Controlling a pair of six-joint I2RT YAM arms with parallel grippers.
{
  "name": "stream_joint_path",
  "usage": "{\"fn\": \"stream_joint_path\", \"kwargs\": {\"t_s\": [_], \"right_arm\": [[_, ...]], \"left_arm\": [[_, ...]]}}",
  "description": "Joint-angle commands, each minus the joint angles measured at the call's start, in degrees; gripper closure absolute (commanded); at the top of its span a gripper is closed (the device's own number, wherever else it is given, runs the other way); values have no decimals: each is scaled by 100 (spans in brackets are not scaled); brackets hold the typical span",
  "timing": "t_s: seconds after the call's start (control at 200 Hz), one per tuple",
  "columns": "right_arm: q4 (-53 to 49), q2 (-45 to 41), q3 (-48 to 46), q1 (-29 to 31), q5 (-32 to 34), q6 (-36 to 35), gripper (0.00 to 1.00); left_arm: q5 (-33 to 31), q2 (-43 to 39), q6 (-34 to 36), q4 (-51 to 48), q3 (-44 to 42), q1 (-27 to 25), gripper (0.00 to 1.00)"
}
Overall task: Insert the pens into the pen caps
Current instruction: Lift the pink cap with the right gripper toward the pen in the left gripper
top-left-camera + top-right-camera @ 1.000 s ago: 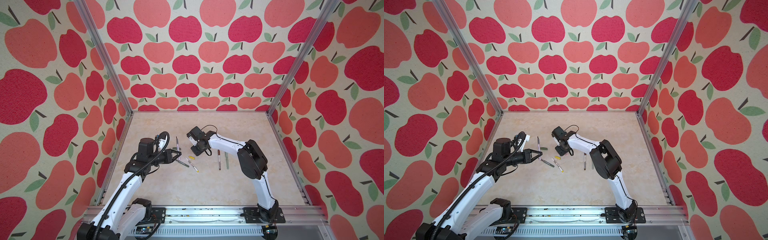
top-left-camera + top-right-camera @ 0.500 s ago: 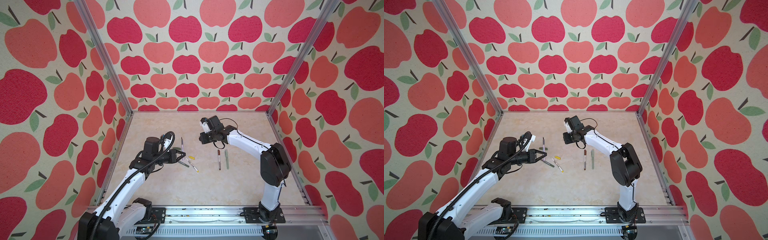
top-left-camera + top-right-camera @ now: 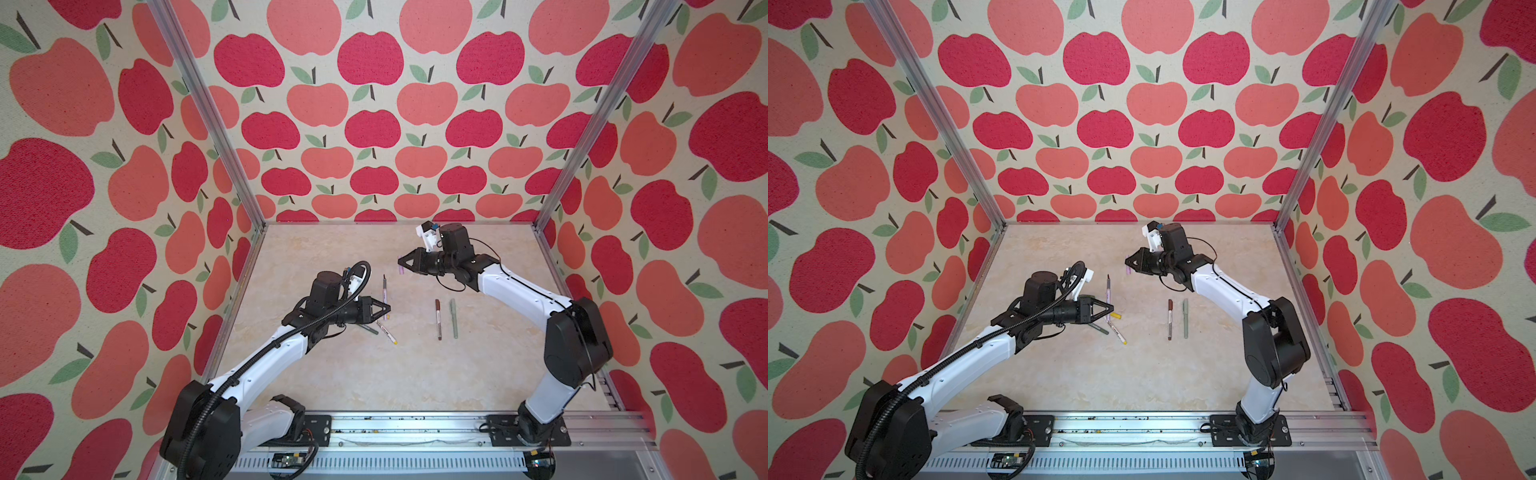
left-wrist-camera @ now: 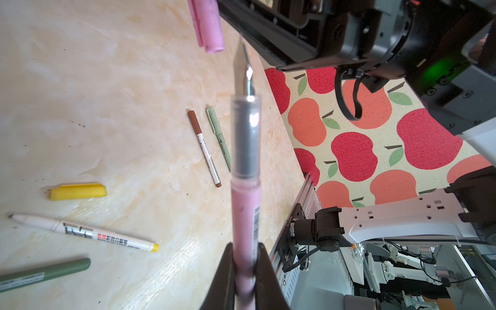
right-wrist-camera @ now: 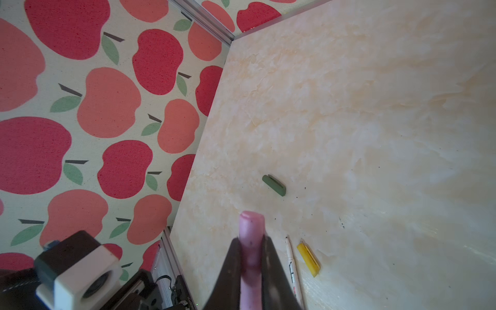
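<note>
Pink pen (image 4: pixel 245 209) in L pincer (image 4: pixel 245 245), pink cap (image 5: pixel 251 225) in R pincer (image 5: pixel 251 239), apart

The left arm (image 3: pixel 266 357) stretches forward and inward, its left gripper (image 3: pixel 388 308) clamped on the lilac-pink pen (image 3: pixel 385 291). The right arm (image 3: pixel 519 291) bends at the elbow and reaches toward the middle, its right gripper (image 3: pixel 400 261) pinching the lilac-pink cap (image 3: pixel 401 271).
</note>
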Motion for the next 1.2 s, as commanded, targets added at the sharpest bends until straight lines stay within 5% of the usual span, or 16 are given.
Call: {"fn": "stream_joint_path", "kwargs": {"t_s": [0.0,1.196], "right_arm": [[458,-273,-56,-22,-279,408,88],[845,-392,-171,155,-604,766,88]], "left_arm": [[-53,184,-162,524,162,-142,100],[-44,519,-103,475,443,-310,100]]}}
